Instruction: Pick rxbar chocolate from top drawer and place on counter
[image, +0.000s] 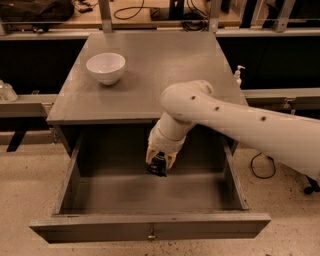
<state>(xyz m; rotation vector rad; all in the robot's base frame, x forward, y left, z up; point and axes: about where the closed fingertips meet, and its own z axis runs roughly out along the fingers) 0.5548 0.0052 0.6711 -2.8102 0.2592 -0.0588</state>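
Note:
The top drawer (100, 229) stands pulled fully open below the counter (165, 65), its knob at the middle of the front panel. My gripper (160, 162) hangs inside the drawer, toward its back middle, raised above the drawer floor. It is shut on the rxbar chocolate (156, 169), a small black bar that sticks out below the pale fingertips. The white arm reaches in from the right and crosses over the counter's front right corner. The rest of the drawer floor looks bare.
A white bowl (105, 67) sits at the back left of the counter. A small pump bottle (239, 75) stands on the ledge right of the cabinet. A grey rail (25, 106) runs off to the left. Pale speckled floor surrounds the drawer front.

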